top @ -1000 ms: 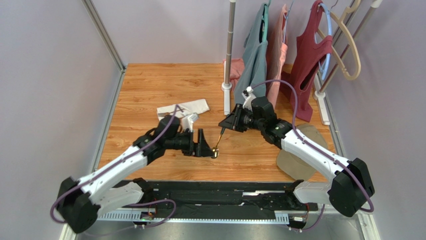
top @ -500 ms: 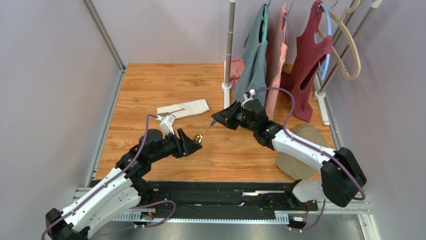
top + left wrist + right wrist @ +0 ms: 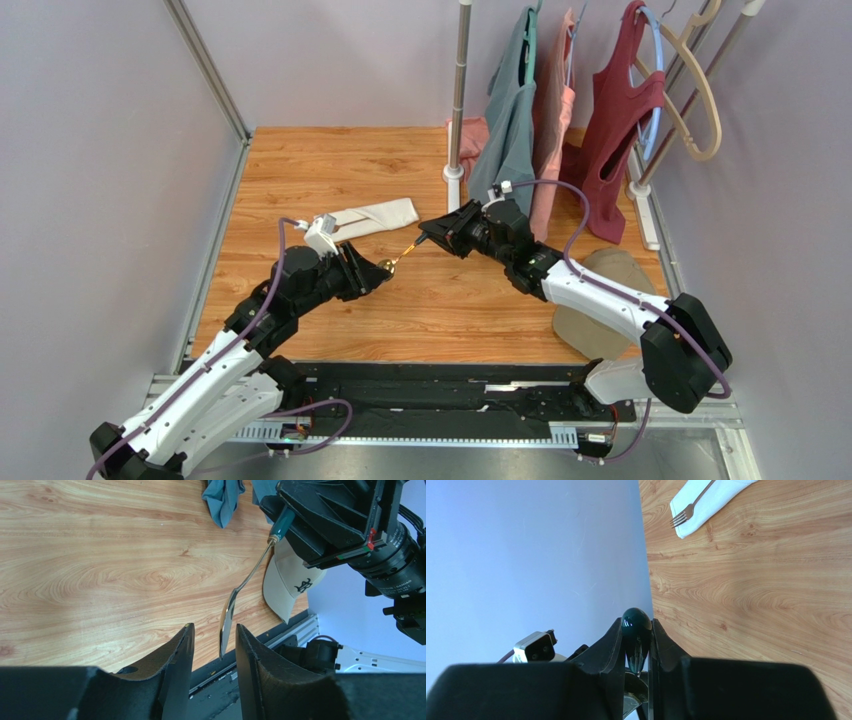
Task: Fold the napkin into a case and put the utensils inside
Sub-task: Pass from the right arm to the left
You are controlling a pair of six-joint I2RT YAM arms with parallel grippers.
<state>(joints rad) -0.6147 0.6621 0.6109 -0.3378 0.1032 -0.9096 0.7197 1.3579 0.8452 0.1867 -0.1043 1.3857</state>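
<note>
My right gripper (image 3: 428, 237) is shut on the dark green handle of a spoon (image 3: 400, 256), which it holds above the table. The handle's end (image 3: 636, 625) sits clamped between its fingers. The spoon's shiny bowl (image 3: 226, 625) points at my left gripper (image 3: 375, 272). That bowl hangs edge-on between the open left fingers (image 3: 175, 655), with a gap on both sides. The napkin (image 3: 366, 216) lies folded on the table behind the left gripper. A fork (image 3: 687, 511) rests on the napkin (image 3: 713, 500), tines sticking out.
A rack pole (image 3: 458, 100) stands at the table's back with garments (image 3: 512, 110) and hangers (image 3: 690, 80) beside it. A beige cap (image 3: 600, 300) lies at the right under the right arm. Grey walls close in the left and back sides.
The right gripper turned the spoon a little further to the left. The left gripper drew back and left, and its jaws narrowed around the spoon's bowl.
</note>
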